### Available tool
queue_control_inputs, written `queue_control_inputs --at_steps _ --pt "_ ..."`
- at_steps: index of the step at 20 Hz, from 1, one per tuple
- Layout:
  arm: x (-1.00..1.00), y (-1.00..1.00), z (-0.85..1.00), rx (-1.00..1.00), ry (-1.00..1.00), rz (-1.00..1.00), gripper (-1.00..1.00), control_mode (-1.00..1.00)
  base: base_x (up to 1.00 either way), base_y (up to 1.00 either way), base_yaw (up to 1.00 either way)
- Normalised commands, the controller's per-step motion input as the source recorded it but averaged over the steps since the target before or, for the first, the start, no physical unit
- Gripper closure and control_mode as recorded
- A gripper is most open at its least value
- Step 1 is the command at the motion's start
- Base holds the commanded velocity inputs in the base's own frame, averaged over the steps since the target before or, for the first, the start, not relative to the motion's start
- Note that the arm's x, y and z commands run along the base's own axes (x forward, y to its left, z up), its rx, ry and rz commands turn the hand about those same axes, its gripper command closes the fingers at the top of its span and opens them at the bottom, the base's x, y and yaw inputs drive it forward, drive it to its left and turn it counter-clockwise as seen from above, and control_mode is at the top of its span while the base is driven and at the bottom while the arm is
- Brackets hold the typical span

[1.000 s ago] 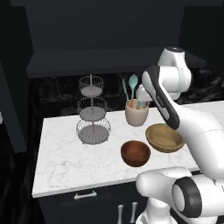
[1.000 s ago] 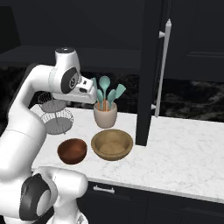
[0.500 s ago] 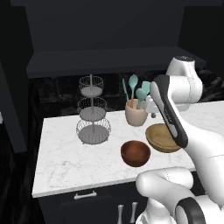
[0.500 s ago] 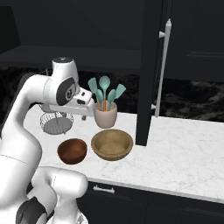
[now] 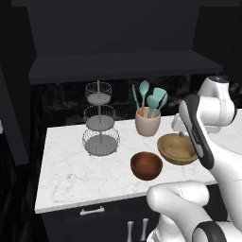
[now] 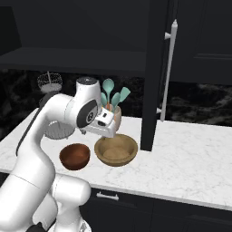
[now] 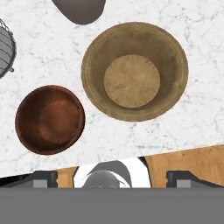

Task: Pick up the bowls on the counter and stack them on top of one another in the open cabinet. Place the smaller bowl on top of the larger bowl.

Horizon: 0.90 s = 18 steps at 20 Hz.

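Tan bowl upper right of hand view, brown bowl beside it at left, both apart on marble counter, gripper spread wide, holding nothing.

The arm bends forward, end effector spread wide, pointing down.

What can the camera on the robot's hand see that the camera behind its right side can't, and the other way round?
Hand view alone: straight down into both bowls, so the flat round floor of the larger bowl shows. Right base view alone: the open cabinet, the teal utensils and a tall silver handle. Shared: the larger bowl and the smaller bowl, side by side and apart on the counter.
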Motion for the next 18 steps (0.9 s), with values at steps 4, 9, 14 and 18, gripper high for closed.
queue_control_inputs --at_steps 4,9,14,18 --pt "0.0 -0.56 -0.44 0.03 0.01 -0.14 -1.0 -1.0 0.0 0.0 0.0" --pt "0.13 -0.58 -0.26 0.08 0.01 -0.09 -1.0 -1.0 0.0 0.0 0.0" --pt "0.23 -0.43 -0.19 0.02 0.03 -0.04 -1.0 -1.0 0.0 0.0 0.0" --pt "0.18 -0.41 -0.27 0.0 0.02 -0.01 -1.0 -1.0 0.0 0.0 0.0"
